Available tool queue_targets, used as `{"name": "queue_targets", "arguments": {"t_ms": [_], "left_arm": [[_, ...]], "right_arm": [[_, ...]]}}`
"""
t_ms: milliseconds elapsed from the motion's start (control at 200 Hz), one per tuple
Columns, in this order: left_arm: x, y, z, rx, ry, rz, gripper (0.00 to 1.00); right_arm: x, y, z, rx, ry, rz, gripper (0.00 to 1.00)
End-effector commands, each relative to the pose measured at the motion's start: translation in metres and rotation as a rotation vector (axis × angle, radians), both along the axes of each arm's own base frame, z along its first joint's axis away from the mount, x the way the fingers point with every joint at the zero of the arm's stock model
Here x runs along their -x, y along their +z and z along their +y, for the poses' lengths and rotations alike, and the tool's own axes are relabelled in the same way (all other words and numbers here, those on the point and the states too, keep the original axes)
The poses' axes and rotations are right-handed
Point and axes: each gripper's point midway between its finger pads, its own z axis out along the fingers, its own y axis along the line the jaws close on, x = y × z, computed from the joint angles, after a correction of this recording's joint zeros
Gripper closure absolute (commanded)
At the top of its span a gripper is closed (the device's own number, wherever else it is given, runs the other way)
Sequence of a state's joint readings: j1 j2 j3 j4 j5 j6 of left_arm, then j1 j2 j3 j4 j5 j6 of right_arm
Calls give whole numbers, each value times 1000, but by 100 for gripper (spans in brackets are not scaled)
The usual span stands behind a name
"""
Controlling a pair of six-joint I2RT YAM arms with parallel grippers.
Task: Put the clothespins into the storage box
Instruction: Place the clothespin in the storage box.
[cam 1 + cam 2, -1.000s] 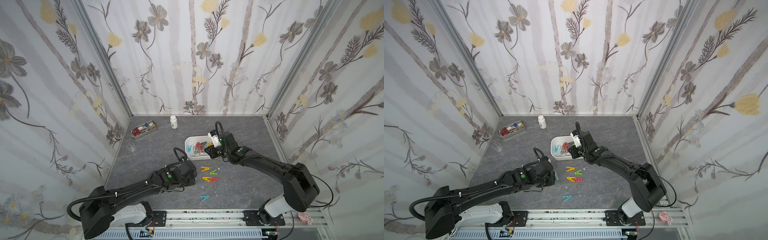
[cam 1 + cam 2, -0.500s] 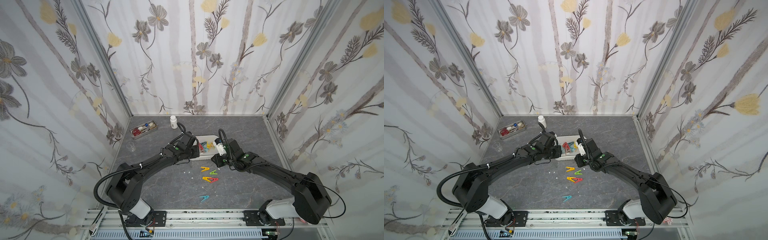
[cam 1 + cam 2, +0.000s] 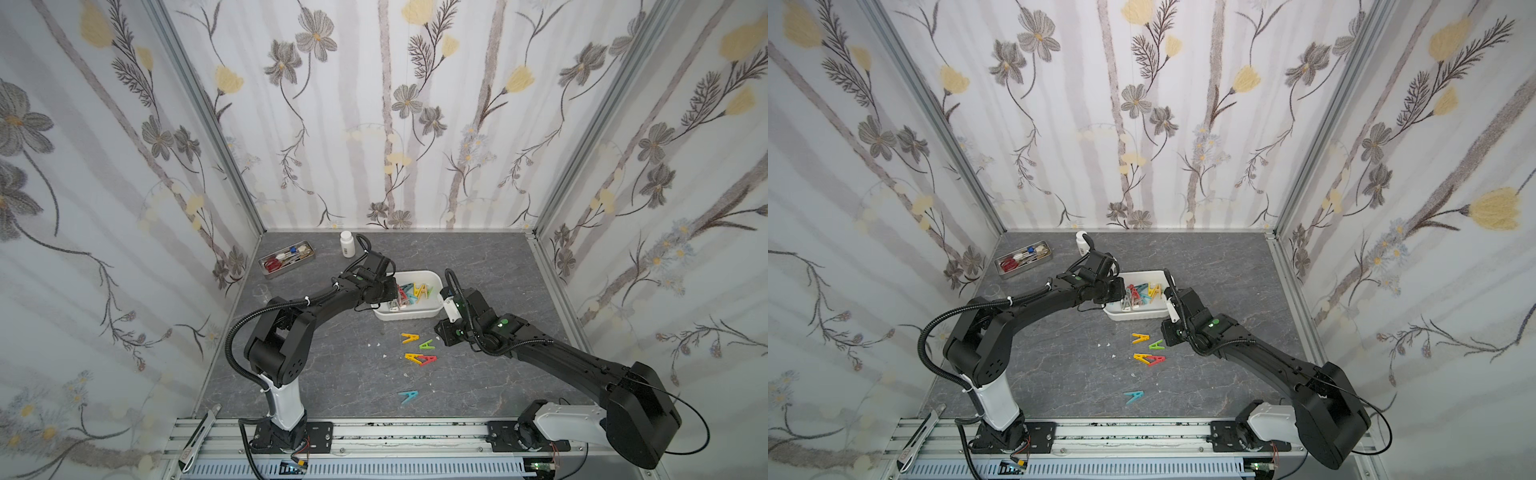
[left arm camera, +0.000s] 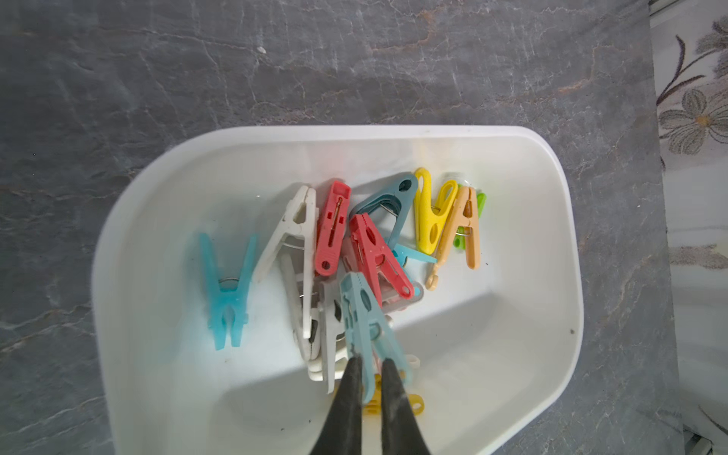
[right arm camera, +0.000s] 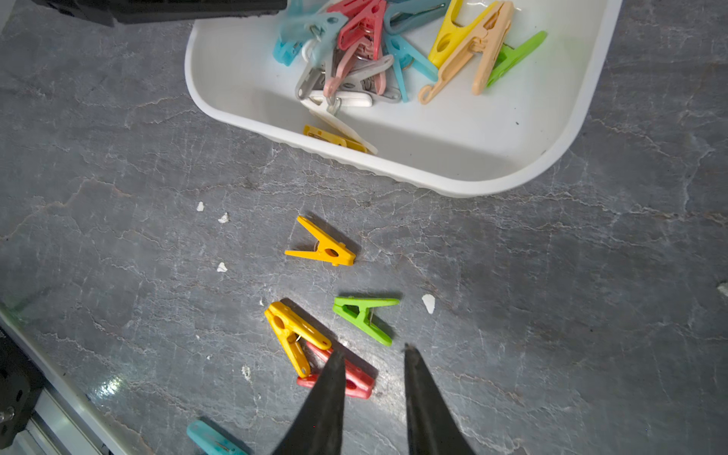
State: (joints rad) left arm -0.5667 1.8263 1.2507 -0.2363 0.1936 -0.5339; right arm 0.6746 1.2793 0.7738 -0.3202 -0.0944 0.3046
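Observation:
The white storage box point(image 3: 404, 316) point(image 4: 354, 130) point(image 5: 394, 173) sits mid-table with several clothespins point(image 4: 335, 228) heaped inside in red, white, teal, yellow, peach and green. My left gripper point(image 4: 368, 364) point(image 3: 395, 291) hangs over the box's interior, shut on a pale teal clothespin point(image 4: 360, 311) by one leg. On the table in front of the box lie a yellow clothespin point(image 5: 321, 248) point(image 3: 409, 337), a green one point(image 5: 364, 313), another yellow one point(image 5: 293, 335), a red one point(image 5: 354, 378) and a teal one point(image 3: 408, 397). My right gripper point(image 5: 372, 352) hovers open beside the red one, nothing between its fingers.
A grey metal tray of tools point(image 3: 286, 261) stands at the back left, a white bottle point(image 3: 347, 244) behind the box, a small clear cup point(image 3: 261, 293) by the left wall. Small white scraps point(image 5: 428, 303) dot the table among the loose pins.
My left arm swung from the table's front up over the box, carrying the teal clothespin. My right gripper drew back from the box toward the loose pins, its jaws widening.

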Motion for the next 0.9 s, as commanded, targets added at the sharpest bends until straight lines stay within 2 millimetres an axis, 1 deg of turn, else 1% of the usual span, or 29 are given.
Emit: {"name": "queue_targets", "arguments": {"t_ms": [0,65,115,405,500,654,729,779,834,894], "left_arm": [[-7,6,-3,22,-1,-22,88],[-6,6,-3,23,1,-18,88],[-5,7,-2,21,0,-17,85],[-3,27,3,43,21,-57,76],[0,32,4,52,22,-64,74],[6,38,7,55,16,-70,71],[12,41,11,57,18,-74,67],[17,44,15,60,23,-81,61],[24,46,20,60,26,-90,54],[30,48,25,62,30,-107,51]], "right_arm": [[-2,-4,1,22,14,-1,72],[-3,-5,3,20,20,2,72],[-4,-5,3,21,18,1,72],[-6,-2,3,40,38,-14,71],[-7,-2,3,44,44,-23,71],[-7,-6,1,87,59,-21,70],[-7,-6,0,100,62,-31,71],[-7,-5,0,103,65,-36,70],[-4,-6,2,105,76,-34,70],[-1,-9,5,115,91,-32,70]]}}
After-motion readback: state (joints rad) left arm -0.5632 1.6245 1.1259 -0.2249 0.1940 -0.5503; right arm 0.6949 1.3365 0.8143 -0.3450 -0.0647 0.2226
